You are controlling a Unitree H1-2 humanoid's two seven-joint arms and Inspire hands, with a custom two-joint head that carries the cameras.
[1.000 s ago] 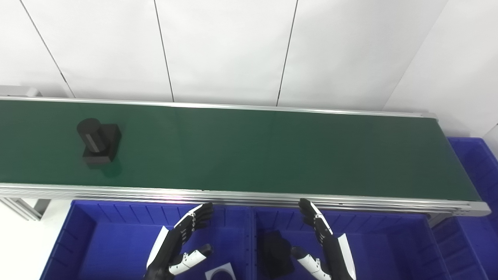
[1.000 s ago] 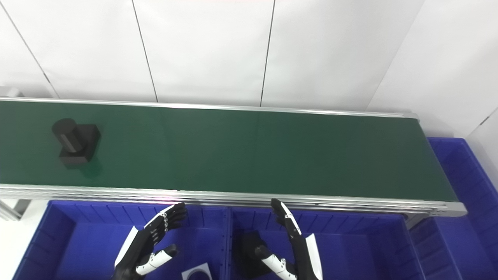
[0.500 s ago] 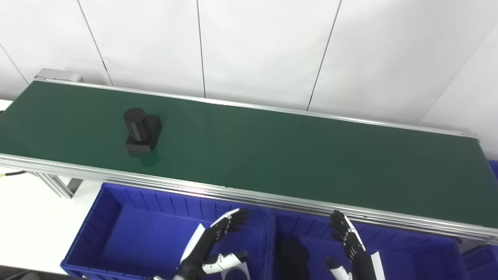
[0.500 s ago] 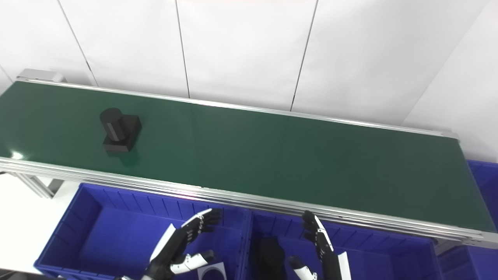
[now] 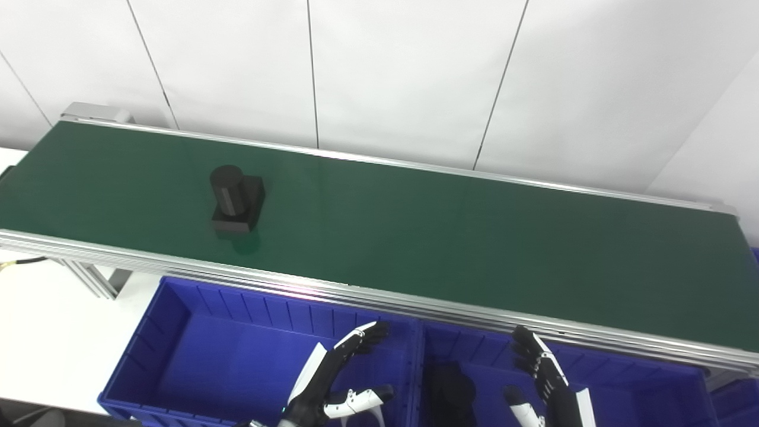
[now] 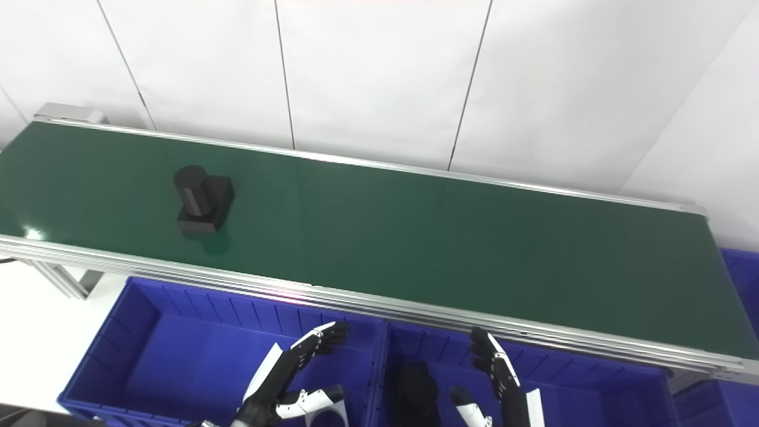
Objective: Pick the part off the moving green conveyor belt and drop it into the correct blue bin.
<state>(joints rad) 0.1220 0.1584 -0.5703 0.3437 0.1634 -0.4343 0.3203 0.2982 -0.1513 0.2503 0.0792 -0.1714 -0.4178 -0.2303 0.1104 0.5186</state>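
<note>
Behind the work area you have a white panelled wall (image 5: 403,77), matte, split by thin dark vertical seams (image 5: 312,71) that lean slightly with the camera angle. At right a second white wall face (image 6: 699,130) meets it along a diagonal line, so you are looking into a corner. Lower left, a white floor or tabletop surface (image 5: 41,332) shows; which of the two you cannot tell. An aluminium extrusion frame leg (image 5: 89,279) stands on that surface, with a dark cable (image 5: 18,263) running in from the left edge. Lighting is even and diffuse, with no hard shadows on the walls. One small bright glint (image 6: 31,233) sits at left.
</note>
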